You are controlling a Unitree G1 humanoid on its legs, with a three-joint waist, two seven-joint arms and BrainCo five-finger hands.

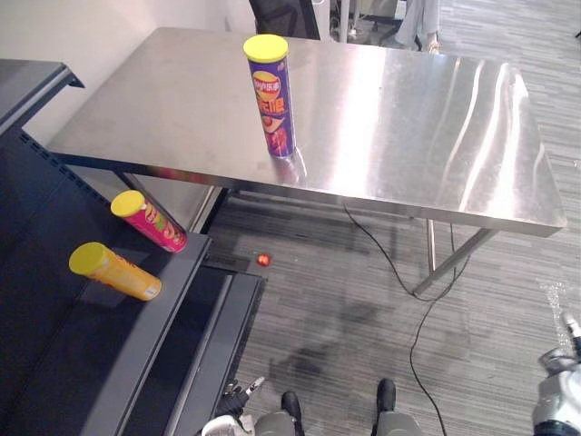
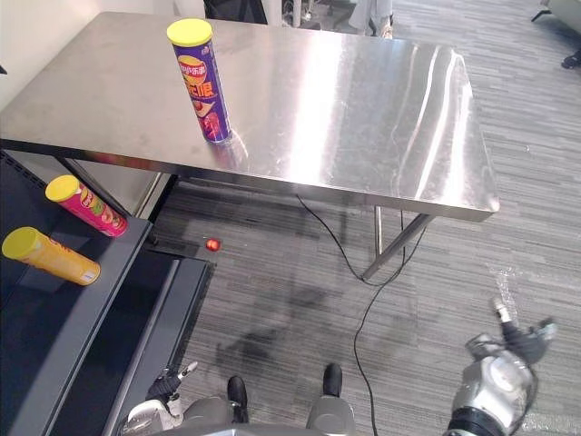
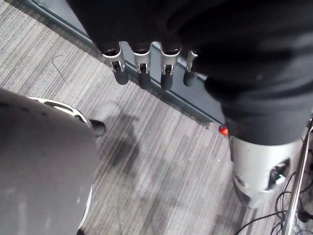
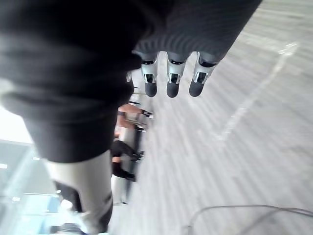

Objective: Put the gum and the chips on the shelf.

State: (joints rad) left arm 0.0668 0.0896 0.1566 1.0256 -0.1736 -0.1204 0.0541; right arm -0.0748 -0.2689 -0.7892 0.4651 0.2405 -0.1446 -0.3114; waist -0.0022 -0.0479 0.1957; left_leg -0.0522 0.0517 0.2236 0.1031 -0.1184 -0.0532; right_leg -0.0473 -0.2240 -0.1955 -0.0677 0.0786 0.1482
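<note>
the eye views take in the steel table [image 1: 408, 118], the dark shelf [image 1: 82, 354] to the left and the grey floor [image 1: 363, 336] between them. a purple can [image 1: 270, 100] with a yellow lid stands upright on the table, close to the front edge and toward its left end; bare steel spreads wide to the right of it and behind it.

on the shelf stand two more cans, close to each other. the pink can [image 1: 150, 221] has its base near the board's front corner. the yellow can [image 1: 116, 272] is lower in the view, its base close to the same front edge. both lids face up.

a small red thing [image 1: 263, 259] sits on the floor just beside the shelf's base, too small to tell what it is. the left wrist view has it as well, against the base's edge.

the wrist views add the fingers. the left hand [image 3: 141, 61] hangs over the floor near the shelf's base, fingers straight, holding nothing. the right hand [image 4: 168, 78] hangs over open floor, fingers likewise straight and empty. in the right eye view it sits low at the right, well apart from table and shelf.
</note>
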